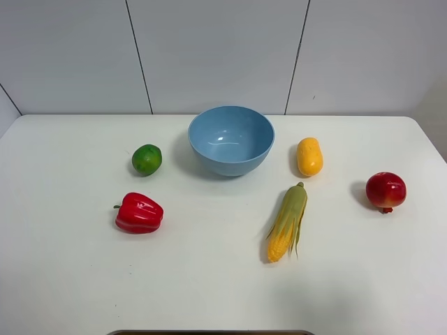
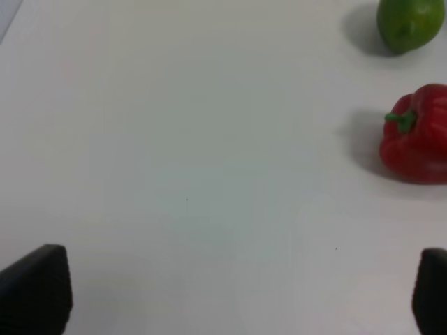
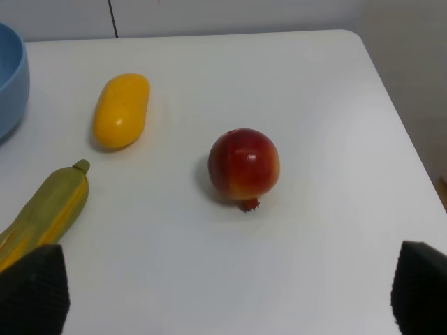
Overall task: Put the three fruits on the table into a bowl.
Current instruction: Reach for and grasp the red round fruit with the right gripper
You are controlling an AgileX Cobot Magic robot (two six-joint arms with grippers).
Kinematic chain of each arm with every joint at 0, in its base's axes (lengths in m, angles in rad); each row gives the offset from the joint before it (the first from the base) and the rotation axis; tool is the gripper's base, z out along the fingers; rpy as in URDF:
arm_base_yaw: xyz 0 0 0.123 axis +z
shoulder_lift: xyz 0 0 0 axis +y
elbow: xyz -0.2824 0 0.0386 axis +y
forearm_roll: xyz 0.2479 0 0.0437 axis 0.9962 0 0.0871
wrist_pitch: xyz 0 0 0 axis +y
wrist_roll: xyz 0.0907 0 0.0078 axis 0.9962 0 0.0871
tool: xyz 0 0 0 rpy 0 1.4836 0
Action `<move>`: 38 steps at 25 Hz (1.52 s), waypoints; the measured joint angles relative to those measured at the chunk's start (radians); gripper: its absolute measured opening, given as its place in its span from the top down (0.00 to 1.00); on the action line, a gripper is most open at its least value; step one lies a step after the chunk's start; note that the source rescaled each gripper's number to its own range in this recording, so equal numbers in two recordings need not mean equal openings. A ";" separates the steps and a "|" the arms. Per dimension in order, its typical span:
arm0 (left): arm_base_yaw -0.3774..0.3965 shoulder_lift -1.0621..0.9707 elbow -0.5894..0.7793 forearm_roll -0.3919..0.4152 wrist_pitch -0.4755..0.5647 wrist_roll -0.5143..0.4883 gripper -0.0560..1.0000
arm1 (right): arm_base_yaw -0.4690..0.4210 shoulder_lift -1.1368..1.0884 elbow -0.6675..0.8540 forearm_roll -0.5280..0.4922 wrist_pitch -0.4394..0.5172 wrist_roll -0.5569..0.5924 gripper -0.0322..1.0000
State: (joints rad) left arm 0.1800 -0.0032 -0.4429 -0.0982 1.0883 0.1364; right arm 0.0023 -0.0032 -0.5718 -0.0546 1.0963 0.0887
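3 fruits sat on the table (image 1: 70,279), none in the bowl (image 1: 231,159). The red fruit (image 3: 244,165) lay ahead of the right gripper (image 3: 225,287), jaws spread wide, empty; the left gripper (image 2: 234,292), likewise spread, sat nearer the lime (image 2: 410,24).

1. It looked like a robot lab: a plain white worktop (image 1: 70,279) met bare pale wall panels (image 1: 216,49) beyond the right gripper (image 3: 225,296).
2. A plastic-looking corn cob (image 1: 287,222) and bell pepper (image 1: 139,213) lay on it.
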 joint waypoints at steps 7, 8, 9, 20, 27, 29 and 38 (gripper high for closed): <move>0.000 0.000 0.000 0.000 0.000 0.000 0.00 | 0.000 0.000 0.000 0.000 0.000 0.000 0.00; 0.000 0.000 0.000 0.000 0.000 0.000 0.00 | 0.000 0.000 0.000 0.000 0.000 0.000 0.00; 0.000 0.000 0.000 0.000 0.000 0.000 0.00 | 0.000 0.000 0.000 0.001 0.000 0.000 0.00; 0.000 0.000 0.000 0.000 0.000 0.000 0.00 | 0.000 0.452 -0.215 -0.056 0.000 0.001 0.00; 0.000 0.000 0.000 0.000 0.000 0.000 0.00 | 0.000 0.946 -0.419 -0.071 0.001 -0.009 0.00; 0.000 0.000 0.000 0.000 0.000 0.000 0.00 | -0.006 1.087 -0.461 -0.070 -0.009 -0.031 0.00; 0.000 0.000 0.000 0.000 0.000 0.000 0.00 | -0.101 1.488 -0.607 0.026 -0.076 -0.177 0.00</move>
State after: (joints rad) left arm 0.1800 -0.0032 -0.4429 -0.0982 1.0883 0.1364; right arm -0.0986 1.4845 -1.1789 -0.0285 1.0205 -0.0886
